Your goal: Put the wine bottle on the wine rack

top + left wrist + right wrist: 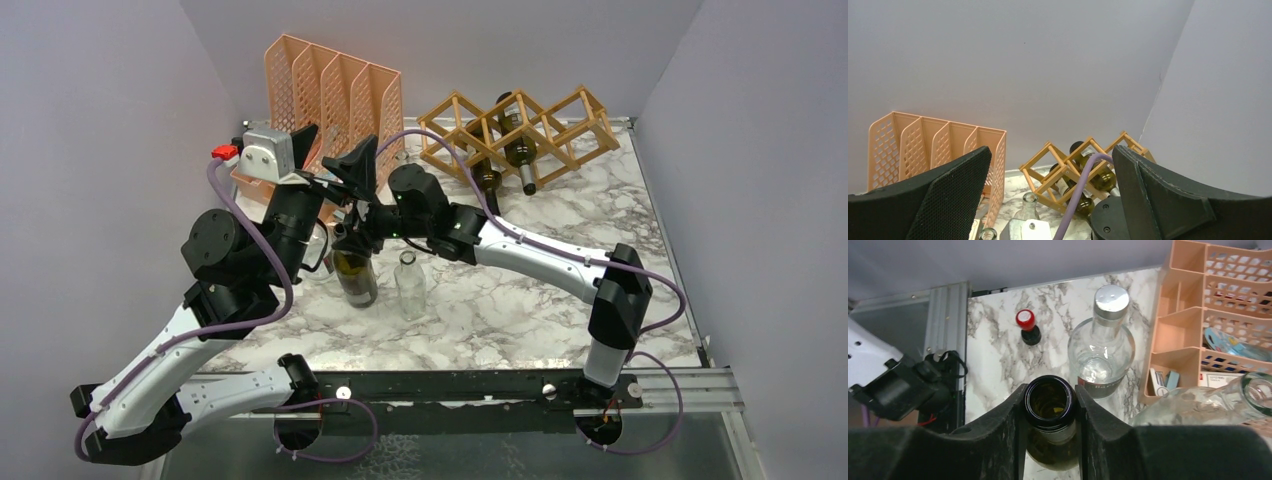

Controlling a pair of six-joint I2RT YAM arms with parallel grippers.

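A dark green wine bottle stands upright on the marble table, left of centre. My right gripper is shut on its neck; in the right wrist view both fingers press the sides of the bottle's open mouth. The tan wooden lattice wine rack stands at the back right, with two dark bottles lying in its cells; it also shows in the left wrist view. My left gripper is wide open and empty, raised above the table and pointing toward the back wall.
A peach mesh file organizer stands at the back left. A clear glass bottle stands just right of the wine bottle. The right wrist view shows a silver-capped clear bottle, a small red-capped bottle and another clear bottle.
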